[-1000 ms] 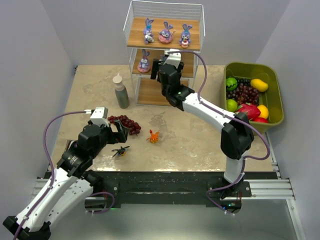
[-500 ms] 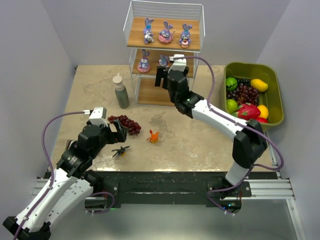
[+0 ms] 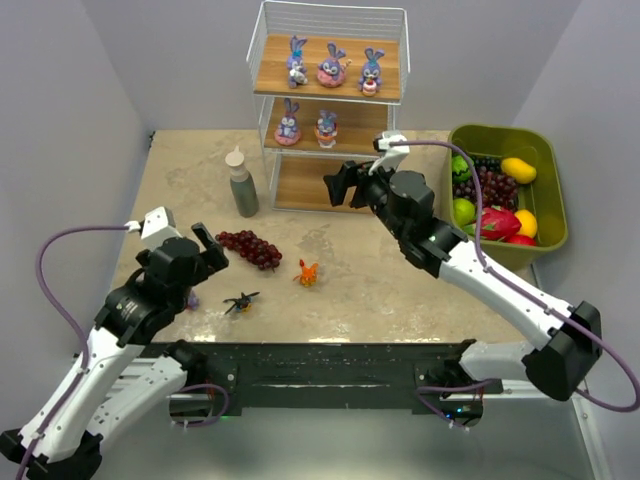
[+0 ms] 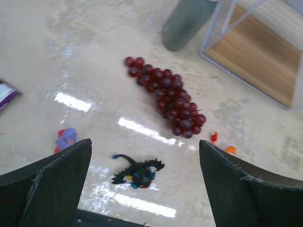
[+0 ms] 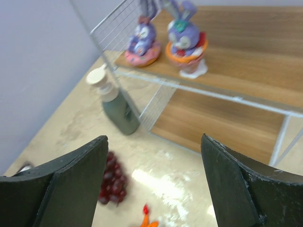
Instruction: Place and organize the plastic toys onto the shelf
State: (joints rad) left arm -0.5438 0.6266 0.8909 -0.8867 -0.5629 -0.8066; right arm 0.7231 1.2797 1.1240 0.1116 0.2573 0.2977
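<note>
The shelf [image 3: 383, 116] holds three purple-blue bunnies on its top board [image 3: 332, 66] and two on the middle board [image 3: 326, 127], which also show in the right wrist view [image 5: 185, 40]. On the table lie the orange creature [image 3: 308, 272], the black bug [image 3: 240, 300] and a small purple toy [image 3: 190, 298]. My left gripper [image 3: 205, 248] is open and empty above the black bug [image 4: 137, 172], with the purple toy [image 4: 65, 139] to its left. My right gripper [image 3: 340, 188] is open and empty in front of the shelf [image 5: 227, 120].
A dark red grape bunch [image 3: 250, 246] lies between the left gripper and the orange creature [image 4: 222, 144]. A grey-green bottle [image 3: 241, 183] stands left of the shelf. An olive-green fruit bin [image 3: 545, 160] sits at the right. A purple scrap [image 4: 7, 92] lies at the left.
My right gripper has pulled back out of the middle shelf tier, leaving a second bunny there, and its arm has swung right. My left gripper has drawn back to the left from the grapes.
</note>
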